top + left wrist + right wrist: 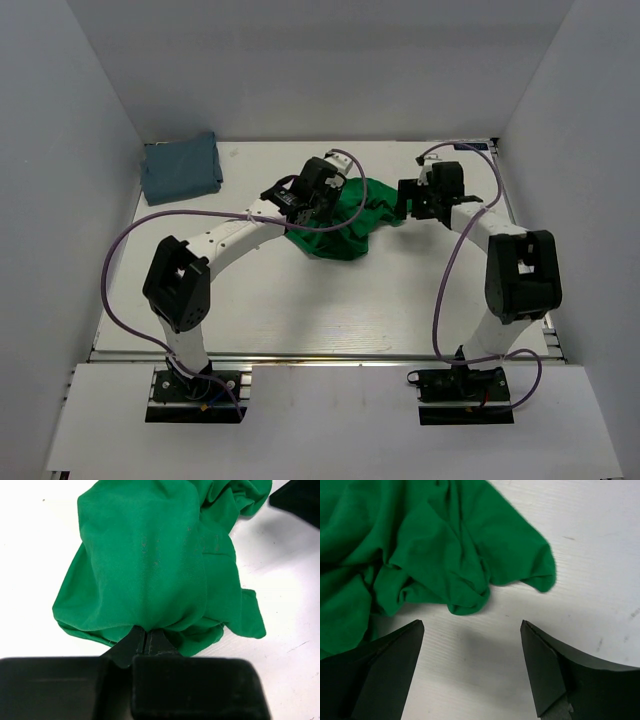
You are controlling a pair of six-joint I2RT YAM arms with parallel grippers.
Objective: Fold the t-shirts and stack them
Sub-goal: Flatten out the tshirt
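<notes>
Left gripper point(146, 641) clamps the crumpled green t-shirt point(150, 565), which sprawls sideways across the table point(300, 310); right gripper point(472, 627) gapes beside its edge; grey-blue t-shirt point(180, 168) lies folded far-left.

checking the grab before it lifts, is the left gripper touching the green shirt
Touching. The left wrist view shows the left gripper shut on a fold of the green shirt.

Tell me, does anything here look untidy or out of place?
The green t-shirt lies crumpled in a heap at the centre, the left claw shut on it. The grey-blue t-shirt sits folded in the far left corner.
</notes>
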